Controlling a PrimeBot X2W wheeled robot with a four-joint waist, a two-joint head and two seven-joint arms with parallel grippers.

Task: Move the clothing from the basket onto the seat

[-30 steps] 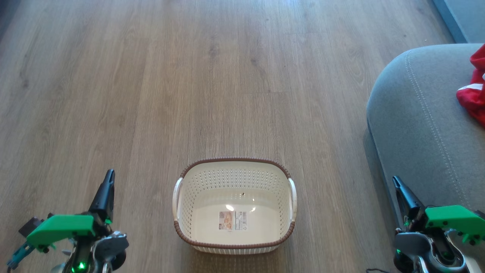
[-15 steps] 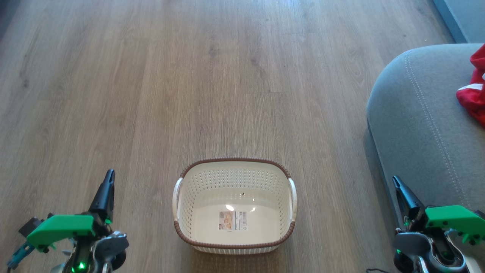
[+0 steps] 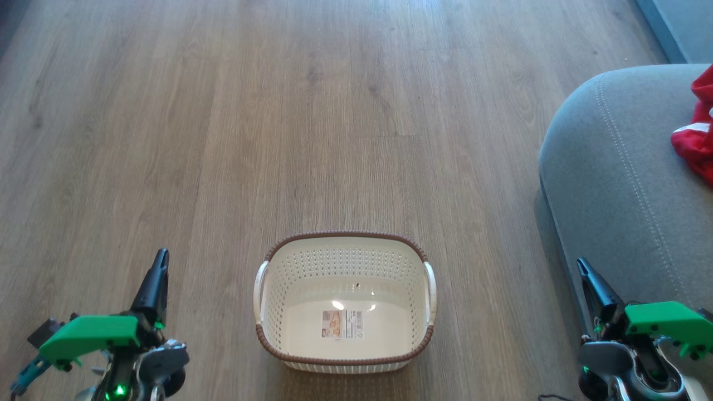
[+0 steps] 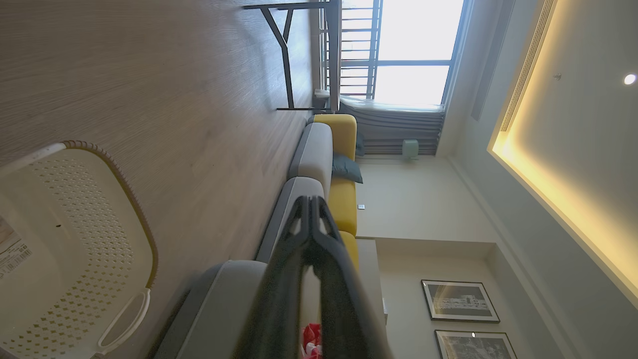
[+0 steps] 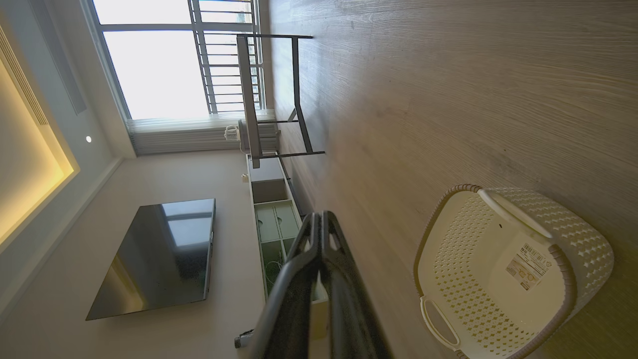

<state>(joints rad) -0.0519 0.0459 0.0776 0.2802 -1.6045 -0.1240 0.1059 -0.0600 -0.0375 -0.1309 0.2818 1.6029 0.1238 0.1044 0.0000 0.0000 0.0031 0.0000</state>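
The cream basket (image 3: 267, 328) stands on the wood floor at bottom centre with nothing inside but a sticker label; it also appears as the basket (image 4: 99, 239) and the basket (image 5: 573, 239) in the wrist views. Red clothing (image 3: 697, 131) lies on the grey seat (image 3: 618, 184) at the right edge, and a scrap of the clothing (image 4: 311, 339) shows in the background past the left fingers in the left wrist view. My left gripper (image 3: 160, 256) hangs shut left of the basket, holding nothing. My right gripper (image 3: 582, 264) is shut and holds nothing, beside the seat's front edge. Both show touching tips: left gripper (image 4: 310, 199), right gripper (image 5: 319, 215).
Bare wood floor (image 3: 278, 111) stretches ahead of the basket. The left wrist view shows a grey and yellow sofa (image 4: 324, 159), a metal-legged table (image 4: 299, 50) and a window. A television (image 5: 159, 254) and low cabinet (image 5: 271, 219) appear in the right wrist view.
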